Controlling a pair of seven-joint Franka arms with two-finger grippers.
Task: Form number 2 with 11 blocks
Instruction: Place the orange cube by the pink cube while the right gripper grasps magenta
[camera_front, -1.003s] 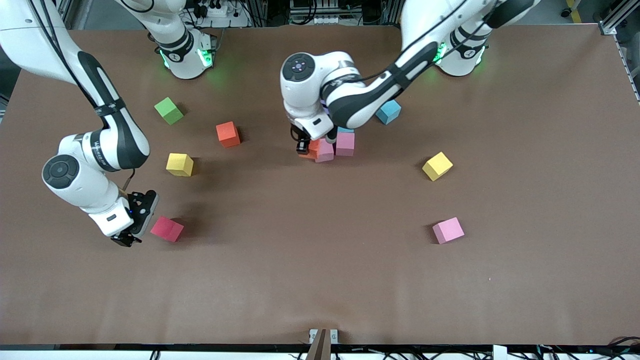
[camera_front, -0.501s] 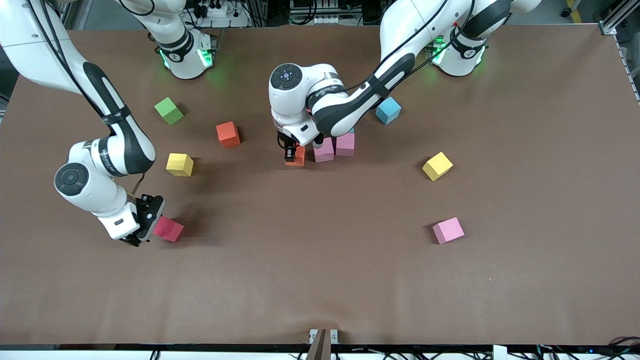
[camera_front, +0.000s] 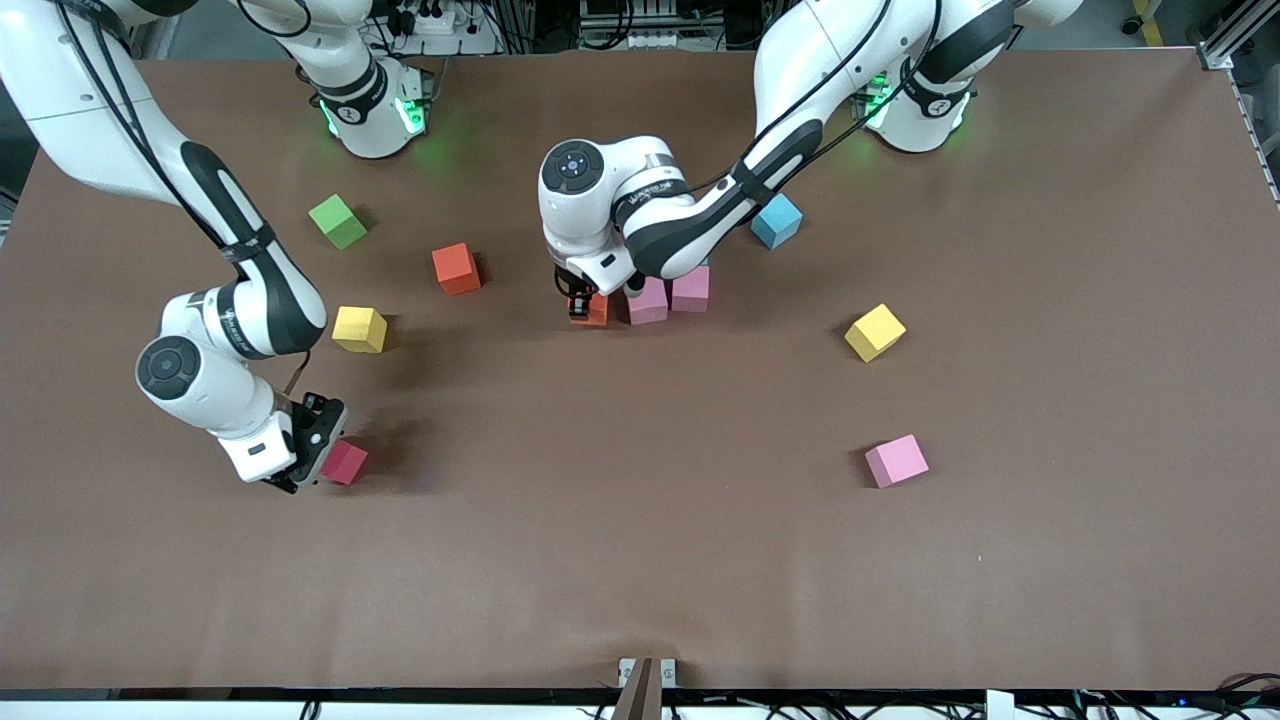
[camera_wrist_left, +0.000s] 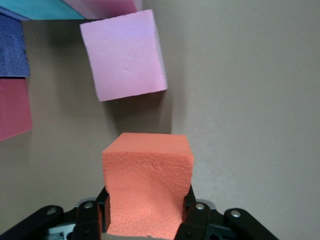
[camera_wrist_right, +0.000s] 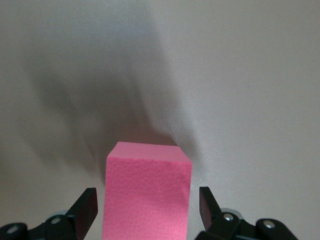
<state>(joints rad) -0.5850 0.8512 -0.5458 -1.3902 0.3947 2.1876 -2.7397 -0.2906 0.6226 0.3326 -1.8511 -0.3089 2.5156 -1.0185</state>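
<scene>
My left gripper (camera_front: 582, 303) is shut on an orange block (camera_wrist_left: 148, 175), low over the table beside two pink blocks (camera_front: 648, 300) (camera_front: 690, 288), toward the right arm's end. The left wrist view also shows a pink block (camera_wrist_left: 124, 55), a purple block (camera_wrist_left: 12, 47) and a red block (camera_wrist_left: 14, 107). My right gripper (camera_front: 322, 448) is open, its fingers (camera_wrist_right: 85, 207) standing on either side of a red block (camera_front: 350, 463) without touching it. Loose on the table lie a red-orange block (camera_front: 456, 268), two yellow blocks (camera_front: 359, 329) (camera_front: 874, 332), a light blue block (camera_front: 776, 221) and a pink block (camera_front: 896, 460).
A green cube (camera_front: 337, 221) sits near the right arm's base. The brown table (camera_front: 640, 560) is bare in the wide strip nearest the front camera.
The right gripper has slid up to the red block and now straddles it. The left gripper carried the orange block a little away from the pink blocks, toward the right arm's end.
</scene>
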